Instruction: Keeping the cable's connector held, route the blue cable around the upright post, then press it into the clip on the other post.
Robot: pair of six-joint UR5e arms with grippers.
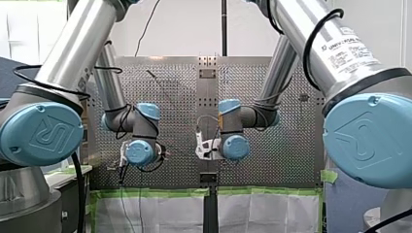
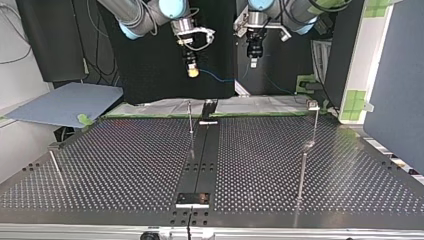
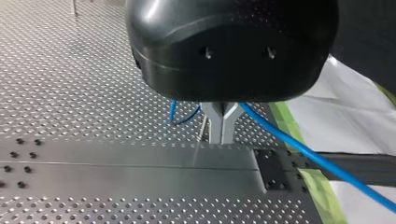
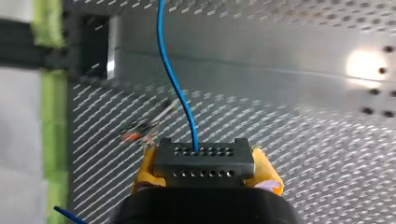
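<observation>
My right end effector (image 4: 205, 170) holds the connector (image 4: 204, 161), a dark grey block with two rows of small holes, clamped between its yellow pads (image 4: 144, 170). The blue cable (image 4: 175, 79) leaves the upper row of holes and runs straight ahead over the surface (image 4: 289, 135).

My left end effector (image 3: 222, 133) is drawn narrow. Its metal fingers (image 3: 215, 116) meet at the tips in a V, and the cable passes through at their root. On one side it shows as a short loop; on the other it runs out as a long line toward the green tape (image 3: 317, 186).

In the top view both end effectors hang side by side above the surface's edge nearest the arms, with the cable sagging between them. A thin upright post (image 2: 190, 117) stands near the middle of that edge, beside the dark centre strip (image 2: 200, 155). Toward the corner at that view's right, another post carries the clip (image 2: 313, 105) at its top. The cable touches only the second.

The label (image 1: 351, 46) on my right arm reads "UNIVERSAL ROBOTS" in part; the small print beneath it is too small to read.
</observation>
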